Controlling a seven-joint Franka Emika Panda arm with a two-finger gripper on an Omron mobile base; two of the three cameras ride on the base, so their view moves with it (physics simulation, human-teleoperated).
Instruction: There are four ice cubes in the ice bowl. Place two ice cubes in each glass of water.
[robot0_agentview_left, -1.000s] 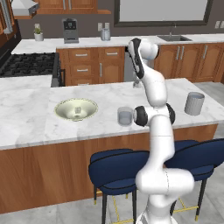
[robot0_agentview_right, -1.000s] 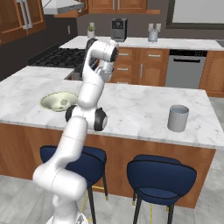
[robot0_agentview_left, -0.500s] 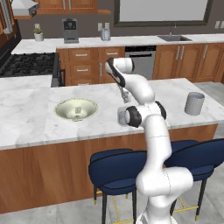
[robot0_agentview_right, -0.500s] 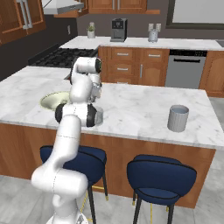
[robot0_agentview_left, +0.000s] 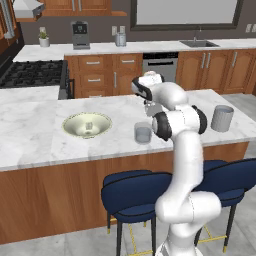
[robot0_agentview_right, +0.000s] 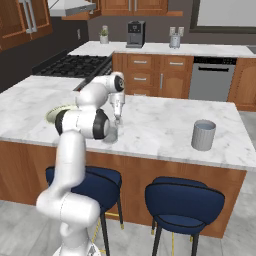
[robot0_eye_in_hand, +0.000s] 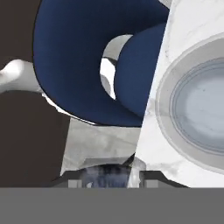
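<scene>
Far left in the left base view, on the marble surface (robot0_agentview_left: 35, 135): a wide, shallow cream-green bowl (robot0_agentview_left: 70, 125), well apart from both glasses. In its hollow, small pale ice cubes (robot0_agentview_left: 89, 126), too tiny to count. In the right base view, just a sliver of the same bowl (robot0_agentview_right: 56, 113) behind the white arm (robot0_agentview_right: 80, 122).

Further right, close to the front edge of the surface: the nearer glass (robot0_agentview_left: 143, 133), upright, grey and translucent, just left of the arm's dark elbow. From the right base view, the same glass (robot0_agentview_right: 111, 135) partly hidden by that elbow. Above it, the jaws tilted toward the front edge, hanging near the glass mouth and clear of it. Released, clenched or grasping something: cannot tell, the tips being too small from the base and only a blur at the bottom of the hand view, with a faint bluish smear between them.

In the hand view, looking down: the round mouth of the glass (robot0_eye_in_hand: 197, 113) off to the right, white marble under it, and the surface edge running up the middle, with two dark blue stools (robot0_eye_in_hand: 78, 52) beyond it on the left.

Far right on the surface: the second glass (robot0_agentview_left: 222, 118), upright, alone, well apart from the arm; seen also from the other side (robot0_agentview_right: 203, 135).

Below the front edge, the blue stools (robot0_agentview_left: 135, 195) side by side.
</scene>
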